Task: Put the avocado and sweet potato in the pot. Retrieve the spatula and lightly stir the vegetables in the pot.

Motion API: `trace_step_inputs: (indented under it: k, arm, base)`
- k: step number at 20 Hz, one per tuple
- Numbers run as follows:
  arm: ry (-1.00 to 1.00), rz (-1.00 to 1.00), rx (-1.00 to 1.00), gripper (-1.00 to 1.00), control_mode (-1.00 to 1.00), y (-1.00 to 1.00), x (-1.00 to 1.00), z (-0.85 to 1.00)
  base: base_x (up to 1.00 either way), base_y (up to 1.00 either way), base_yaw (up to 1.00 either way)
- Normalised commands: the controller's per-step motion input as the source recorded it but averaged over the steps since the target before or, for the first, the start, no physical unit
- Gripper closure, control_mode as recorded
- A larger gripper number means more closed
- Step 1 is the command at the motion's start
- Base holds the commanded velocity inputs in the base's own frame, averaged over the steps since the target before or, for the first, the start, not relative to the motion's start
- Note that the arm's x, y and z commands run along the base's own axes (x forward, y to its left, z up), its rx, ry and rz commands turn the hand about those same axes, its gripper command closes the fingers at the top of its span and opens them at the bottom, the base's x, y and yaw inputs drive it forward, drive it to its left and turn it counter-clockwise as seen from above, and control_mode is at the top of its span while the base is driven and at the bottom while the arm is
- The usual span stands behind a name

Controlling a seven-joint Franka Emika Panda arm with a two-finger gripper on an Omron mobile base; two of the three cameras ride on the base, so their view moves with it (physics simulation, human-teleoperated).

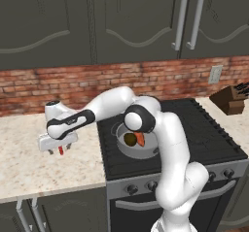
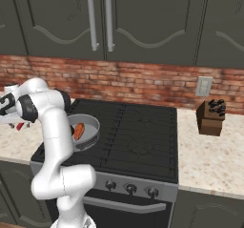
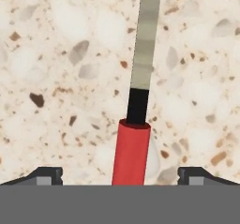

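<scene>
Both vegetables are in: the dark olive avocado (image 1: pixel 130 139) and the orange-red tapered sweet potato (image 1: pixel 140 139) lie in the round grey metal pot (image 1: pixel 121 131) on the stove, well off to the gripper's side. The two-finger gripper (image 3: pixel 120 175) hangs over the speckled stone counter (image 3: pixel 56 54), jaws spread wide, nothing held. The thin spatula (image 3: pixel 132 148), red handle and silver shaft, lies on the counter directly beneath, handle between the fingertips (image 3: pixel 47 175). Step in hand, I judge: pickup. Do it well by descending straight, keeping the handle centred, closing only once the tips bracket it near the counter.
</scene>
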Motion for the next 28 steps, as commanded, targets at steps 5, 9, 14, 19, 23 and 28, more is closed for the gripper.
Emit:
trace_step_inputs:
  k: [5, 9, 14, 19, 23, 28]
  arm:
    - [0.02, 0.0, 0.0, 1.0, -1.0, 0.0, 0.0, 0.0]
    - [0.0, 0.0, 0.0, 1.0, -1.0, 0.0, 0.0, 0.0]
    - [0.01, 0.0, 0.0, 1.0, -1.0, 0.0, -0.12, -0.02]
    - [-0.12, 0.0, 0.01, 1.0, -1.0, -0.14, -0.89, 0.0]
    - [-0.23, 0.0, 0.02, 1.0, -1.0, -0.23, -0.91, 0.11]
    - [-0.23, 0.0, 0.01, 1.0, -1.0, -0.26, -0.68, 0.65]
  base:
    - [0.0, 0.0, 0.0]
    - [0.0, 0.0, 0.0]
    - [0.0, 0.0, 0.0]
    - [0.0, 0.0, 0.0]
    - [0.0, 0.0, 0.0]
    - [0.0, 0.0, 0.0]
